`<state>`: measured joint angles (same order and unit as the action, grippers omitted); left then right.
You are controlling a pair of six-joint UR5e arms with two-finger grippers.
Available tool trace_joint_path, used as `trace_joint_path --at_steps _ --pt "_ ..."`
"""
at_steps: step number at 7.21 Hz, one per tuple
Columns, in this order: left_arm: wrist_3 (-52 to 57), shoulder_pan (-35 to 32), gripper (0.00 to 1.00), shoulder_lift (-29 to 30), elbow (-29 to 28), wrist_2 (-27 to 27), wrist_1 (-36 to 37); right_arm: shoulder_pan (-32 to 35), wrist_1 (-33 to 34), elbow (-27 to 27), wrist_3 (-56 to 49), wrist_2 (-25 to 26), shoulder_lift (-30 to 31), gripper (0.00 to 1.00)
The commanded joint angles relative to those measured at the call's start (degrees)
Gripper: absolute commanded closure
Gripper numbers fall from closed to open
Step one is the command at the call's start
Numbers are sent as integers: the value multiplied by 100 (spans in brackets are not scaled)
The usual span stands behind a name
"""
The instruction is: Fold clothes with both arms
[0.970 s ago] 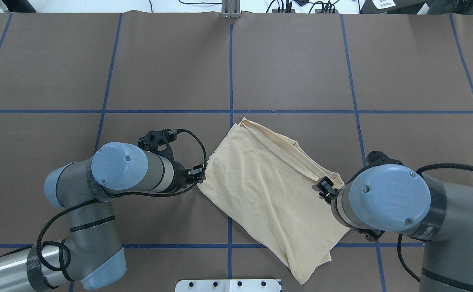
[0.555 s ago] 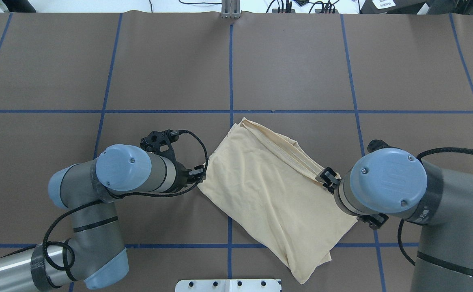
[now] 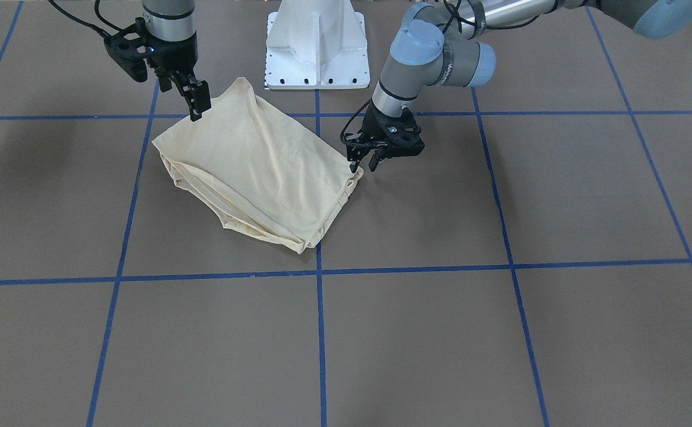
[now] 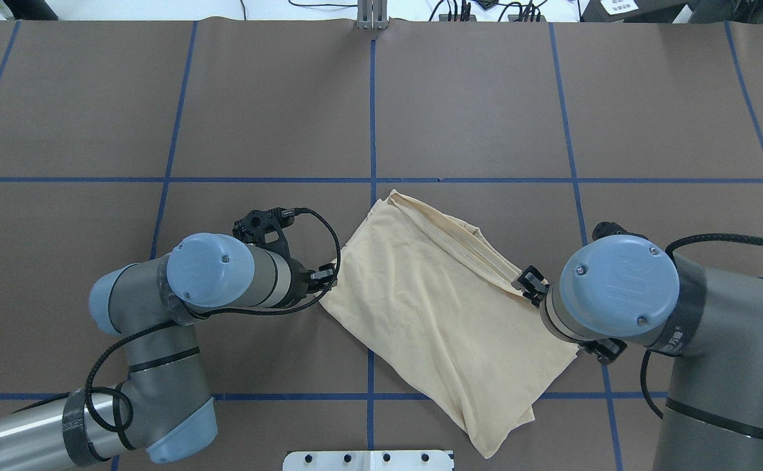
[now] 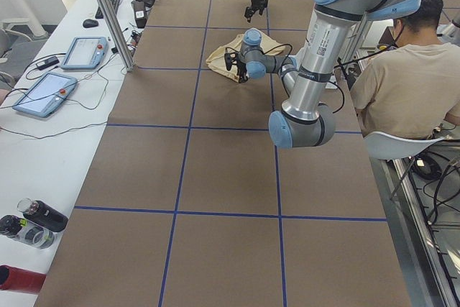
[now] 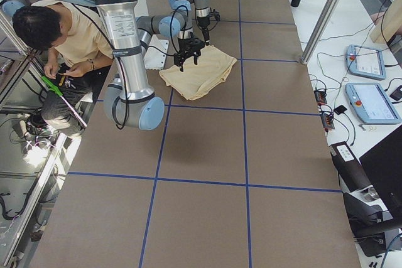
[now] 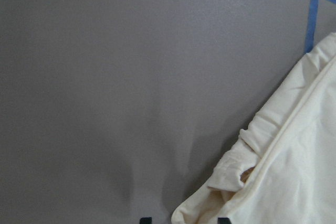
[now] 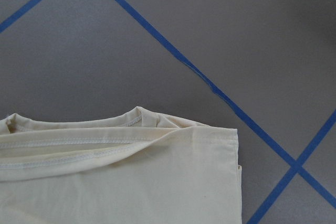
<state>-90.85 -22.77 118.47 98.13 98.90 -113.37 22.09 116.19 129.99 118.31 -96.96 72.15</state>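
Observed from above: the brown table [image 4: 473, 98], gridded with blue tape lines [image 4: 373, 118], carries the white pedestal base [image 3: 316, 47] at its robot-side edge. Only the front plate of that base shows from overhead. The left arm [image 4: 224, 281] and right arm [image 4: 623, 288] reach forward from either side of the base. Both are cut off by the frame edges, and their blue-capped wrists cover most of each gripper from above. A seated person [image 5: 402, 84] is behind the base, partly hidden by the near arm in each side view. The shirt [image 4: 434, 307] lies flat on the table just in front of the base, folded into a rough oblong set diagonally, one corner near the base on the right arm's side. Only plain cream cloth shows, with layered stitched hems along the long edge facing away from the base. The left gripper [image 3: 365, 164] hangs just beside the shirt corner on the left arm's side of the base, fingers apart, holding nothing; its fingertips [image 7: 145, 221] barely enter the wrist view. The right gripper [image 3: 199, 111] stands at the opposite edge, on the right arm's side of the base, seen side-on from the front. From overhead its fingers read as parted and free of the cloth, though contact is hard to judge.
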Motion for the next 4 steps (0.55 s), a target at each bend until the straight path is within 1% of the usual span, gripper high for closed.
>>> trace_joint_path --at_steps 1,2,3,4 --pt "-3 0 48 35 -109 -2 -9 15 0 -9 -1 -7 1 0" --pt "-3 0 51 79 -118 -2 -1 15 0 0 -1 -16 -8 0" --pt "-20 0 65 105 -118 -2 0 15 0 0 -1 -25 -8 0" --pt "-3 0 99 97 -136 -2 8 15 0 0 -1 -25 -8 0"
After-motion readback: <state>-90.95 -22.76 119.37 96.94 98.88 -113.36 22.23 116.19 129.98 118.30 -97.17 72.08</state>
